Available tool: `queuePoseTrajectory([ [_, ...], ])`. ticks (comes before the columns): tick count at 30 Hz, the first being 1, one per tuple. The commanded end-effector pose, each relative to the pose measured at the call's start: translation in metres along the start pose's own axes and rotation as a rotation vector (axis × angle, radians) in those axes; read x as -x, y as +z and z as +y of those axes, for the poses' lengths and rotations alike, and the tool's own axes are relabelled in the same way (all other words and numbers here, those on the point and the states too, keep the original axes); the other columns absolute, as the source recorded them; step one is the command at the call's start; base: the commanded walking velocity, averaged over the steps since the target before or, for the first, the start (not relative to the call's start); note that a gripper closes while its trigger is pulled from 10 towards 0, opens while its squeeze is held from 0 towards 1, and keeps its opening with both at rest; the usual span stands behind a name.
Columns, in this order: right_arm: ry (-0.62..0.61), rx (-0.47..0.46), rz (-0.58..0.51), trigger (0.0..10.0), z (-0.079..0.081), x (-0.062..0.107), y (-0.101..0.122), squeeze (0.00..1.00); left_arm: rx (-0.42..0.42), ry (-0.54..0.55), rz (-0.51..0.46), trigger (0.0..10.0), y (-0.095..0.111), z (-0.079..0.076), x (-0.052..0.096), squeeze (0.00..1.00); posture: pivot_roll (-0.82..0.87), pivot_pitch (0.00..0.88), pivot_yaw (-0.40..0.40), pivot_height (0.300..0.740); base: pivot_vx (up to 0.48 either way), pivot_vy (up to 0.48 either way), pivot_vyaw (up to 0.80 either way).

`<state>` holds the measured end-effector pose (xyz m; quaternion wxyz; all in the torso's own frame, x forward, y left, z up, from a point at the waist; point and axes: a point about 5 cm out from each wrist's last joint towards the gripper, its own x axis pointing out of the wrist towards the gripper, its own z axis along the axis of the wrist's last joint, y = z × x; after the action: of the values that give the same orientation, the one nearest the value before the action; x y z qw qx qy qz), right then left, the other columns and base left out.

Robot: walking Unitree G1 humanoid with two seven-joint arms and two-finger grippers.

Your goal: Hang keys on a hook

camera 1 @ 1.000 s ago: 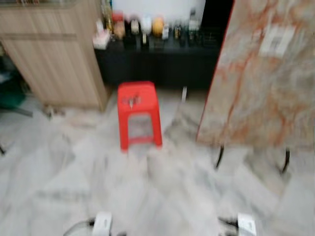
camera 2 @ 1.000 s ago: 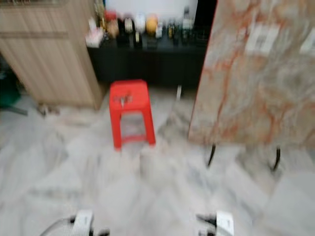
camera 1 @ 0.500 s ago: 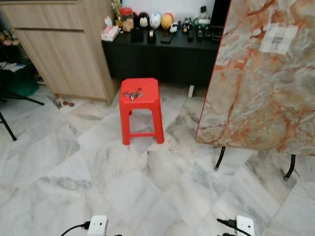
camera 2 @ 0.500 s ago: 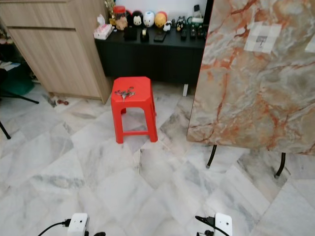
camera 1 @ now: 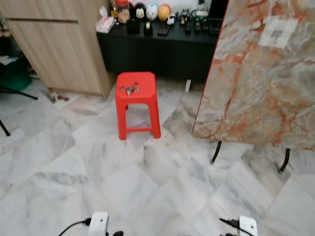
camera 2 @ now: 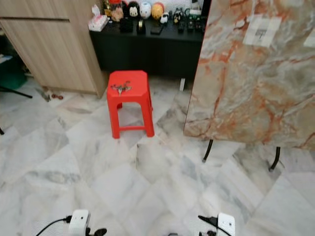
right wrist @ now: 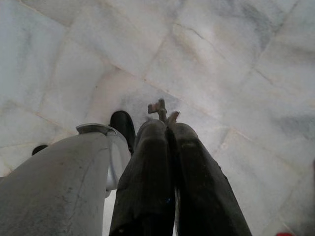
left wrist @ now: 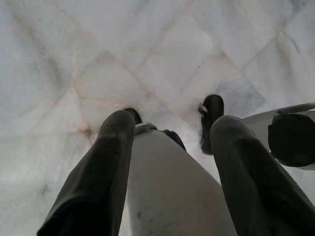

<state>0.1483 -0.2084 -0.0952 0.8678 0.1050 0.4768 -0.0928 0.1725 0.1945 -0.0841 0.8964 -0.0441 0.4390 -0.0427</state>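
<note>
Walking has sharpened the view: keys [camera 1: 130, 89] lie on the stool [camera 1: 136, 87], well ahead. Left gripper [left wrist: 170, 147] hangs spread, right gripper [right wrist: 166, 129] pinched on a key; hanging it comes next

stool [camera 1: 137, 91]: bright red | floor [camera 1: 147, 191]: white marble tiles veined grey | slab [camera 1: 261, 83]: grey-cream marble streaked orange-red, white label noted | cabinet [camera 1: 59, 49]: pale wood grain | sideboard [camera 1: 162, 51]: black | left gripper [left wrist: 170, 162] and right gripper [right wrist: 167, 147]: black fingers

Keys [camera 1: 130, 90] on stool [camera 1: 136, 88] too small to count; table [camera 1: 261, 78] cut off.
</note>
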Motion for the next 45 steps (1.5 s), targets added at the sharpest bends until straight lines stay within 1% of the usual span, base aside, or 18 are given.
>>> queuePoseTrajectory([
  [1,-0.013,-0.008,0.014,10.0,-0.0017,0.0012,-0.0062,0.0,0.001,0.002,0.044,10.0,-0.0113,0.0011,0.0026,0.0,-0.17,0.11,-0.025,0.727,-0.289,0.0,0.0],
  [13,-0.033,-0.006,0.009,10.0,-0.0013,0.0006,-0.0043,0.0,0.004,-0.002,0.047,10.0,-0.0114,0.0008,0.0025,0.0,-0.17,0.11,-0.025,0.727,-0.297,0.0,0.0],
  [30,-0.03,-0.002,0.007,10.0,0.0037,-0.0006,-0.0024,0.0,0.005,-0.01,0.048,10.0,-0.011,0.0008,0.0024,0.0,-0.17,0.111,-0.025,0.727,-0.299,0.0,0.0],
  [39,-0.03,0.003,0.009,10.0,0.0034,-0.0006,-0.0025,0.0,0.003,-0.014,0.045,10.0,-0.0107,0.0004,0.0024,0.0,-0.17,0.113,-0.026,0.727,-0.305,0.0,0.0],
  [42,-0.029,0.006,0.005,10.0,0.0034,-0.0006,-0.0018,0.0,-0.004,-0.009,0.038,10.0,-0.0102,0.0006,0.0025,0.0,-0.17,0.113,-0.027,0.727,-0.304,0.0,0.0],
  [45,-0.03,0.01,-0.006,10.0,0.0031,-0.0008,0.0002,0.0,-0.011,0.007,0.01,10.0,-0.0084,0.0016,0.0027,0.0,-0.17,0.112,-0.028,0.727,-0.304,0.0,0.0],
])
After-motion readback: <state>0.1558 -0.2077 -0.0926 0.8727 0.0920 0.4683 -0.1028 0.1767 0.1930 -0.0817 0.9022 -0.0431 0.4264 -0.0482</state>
